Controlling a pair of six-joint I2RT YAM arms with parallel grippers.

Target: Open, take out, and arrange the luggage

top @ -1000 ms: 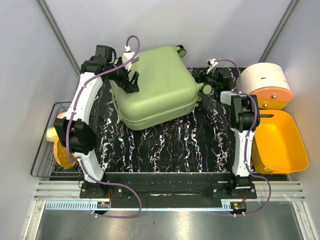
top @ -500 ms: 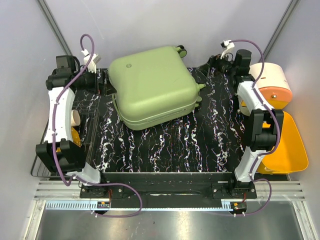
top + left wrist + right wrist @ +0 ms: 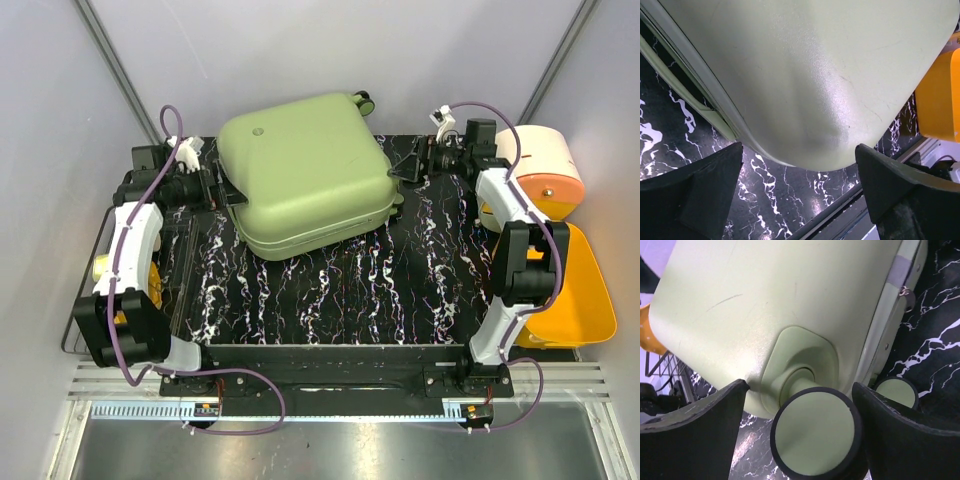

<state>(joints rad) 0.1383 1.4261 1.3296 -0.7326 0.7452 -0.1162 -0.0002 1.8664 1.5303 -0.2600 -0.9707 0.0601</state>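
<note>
The pale-green luggage [image 3: 305,175] lies closed and flat on the black marbled mat, with a small round emblem [image 3: 258,130] on its shell and a wheel [image 3: 362,100] at its far corner. My left gripper [image 3: 224,190] is open at the suitcase's left side; in the left wrist view the shell [image 3: 805,75] fills the space above my spread fingers [image 3: 695,195]. My right gripper [image 3: 405,168] is open at the right corner. In the right wrist view its fingers [image 3: 695,435] stand on either side of a green wheel [image 3: 815,432] with a black rim.
An orange plastic tray [image 3: 575,300] and a white and peach round container [image 3: 530,160] sit at the right. A wire rack [image 3: 85,320] with yellow items stands at the left. The marbled mat [image 3: 340,290] stretches in front of the suitcase.
Both grippers swung out to the sides, then came back in low against the suitcase's left side and right wheel corner. The suitcase has barely moved.
</note>
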